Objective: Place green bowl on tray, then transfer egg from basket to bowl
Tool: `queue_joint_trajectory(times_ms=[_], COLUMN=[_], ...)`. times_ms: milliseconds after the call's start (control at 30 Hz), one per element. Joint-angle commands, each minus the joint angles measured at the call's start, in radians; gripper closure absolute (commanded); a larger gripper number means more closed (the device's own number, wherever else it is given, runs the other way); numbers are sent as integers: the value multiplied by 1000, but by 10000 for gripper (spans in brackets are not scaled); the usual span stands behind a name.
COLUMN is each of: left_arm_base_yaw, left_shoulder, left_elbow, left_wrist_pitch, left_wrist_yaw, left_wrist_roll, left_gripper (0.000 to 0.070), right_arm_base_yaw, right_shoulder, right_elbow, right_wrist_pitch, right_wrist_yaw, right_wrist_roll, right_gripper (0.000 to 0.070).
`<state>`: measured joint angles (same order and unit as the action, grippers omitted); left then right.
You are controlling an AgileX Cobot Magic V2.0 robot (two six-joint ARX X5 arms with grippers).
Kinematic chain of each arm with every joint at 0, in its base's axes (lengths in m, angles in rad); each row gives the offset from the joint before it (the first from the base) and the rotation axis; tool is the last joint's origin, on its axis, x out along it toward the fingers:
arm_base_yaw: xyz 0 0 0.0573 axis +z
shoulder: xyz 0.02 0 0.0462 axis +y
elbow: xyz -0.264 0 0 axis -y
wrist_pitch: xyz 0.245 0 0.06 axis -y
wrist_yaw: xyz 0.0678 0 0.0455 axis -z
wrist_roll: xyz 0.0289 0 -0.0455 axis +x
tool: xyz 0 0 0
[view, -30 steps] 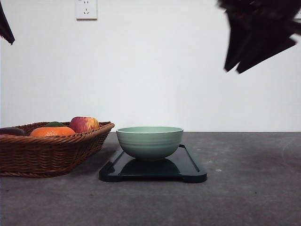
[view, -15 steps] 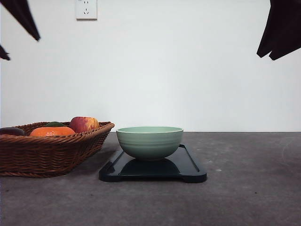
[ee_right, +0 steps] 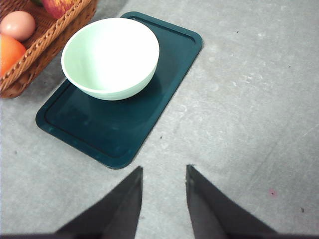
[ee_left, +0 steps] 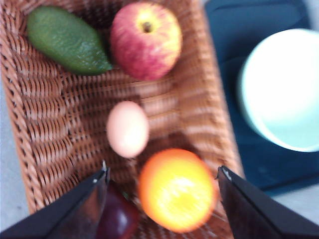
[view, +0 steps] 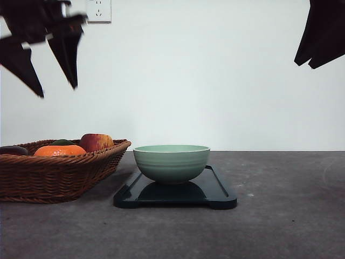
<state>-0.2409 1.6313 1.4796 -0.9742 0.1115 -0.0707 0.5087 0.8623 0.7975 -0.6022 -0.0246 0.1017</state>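
The green bowl (view: 171,162) stands upright on the dark tray (view: 215,191), right of the wicker basket (view: 54,178). The wrist views show the bowl (ee_right: 110,57) with nothing in it. A pale egg (ee_left: 127,128) lies on the basket floor (ee_left: 45,114) among fruit, and the basket rim (ee_right: 18,25) hides it in the front view. My left gripper (view: 56,89) hangs high above the basket, blurred, with its jaws wide open (ee_left: 163,172) and the egg just beyond the fingertips. My right gripper (view: 305,63) sits high at the right, open and holding nothing (ee_right: 163,168), back from the tray (ee_right: 114,134).
In the basket with the egg lie a red apple (ee_left: 145,40), an orange (ee_left: 177,189), a green avocado (ee_left: 67,40) and a dark purple fruit (ee_left: 117,219). Bare grey tabletop (view: 285,216) stretches to the tray's right. A white wall with an outlet (view: 98,11) stands behind.
My left arm has swung down and to the right from the top-left corner, to above the basket. My right arm pulled up and to the right a second ago, then stayed still.
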Motion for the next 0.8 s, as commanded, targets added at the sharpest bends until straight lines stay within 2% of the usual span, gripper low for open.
queue_joint_trajectory(times_ms=[0, 167, 367, 767], left_arm_base_yaw=[-5, -5, -5, -5], left_shoulder=[43, 129, 199, 273], left_elbow=[23, 23, 23, 23], left_wrist_pitch=[10, 42, 97, 122], left_wrist_yaw=[-16, -19, -33, -63], left_wrist_roll=[30, 30, 30, 30], left_gripper=[250, 184, 186, 187], right_arm_base_yaw=[5, 5, 5, 5], right_shoulder=[5, 5, 5, 5], right_elbow=[8, 8, 8, 8], right_wrist_pitch=[3, 3, 3, 3], right_wrist_yaw=[3, 3, 3, 3], right_wrist_roll=[3, 3, 4, 30], right_gripper=[532, 532, 532, 532])
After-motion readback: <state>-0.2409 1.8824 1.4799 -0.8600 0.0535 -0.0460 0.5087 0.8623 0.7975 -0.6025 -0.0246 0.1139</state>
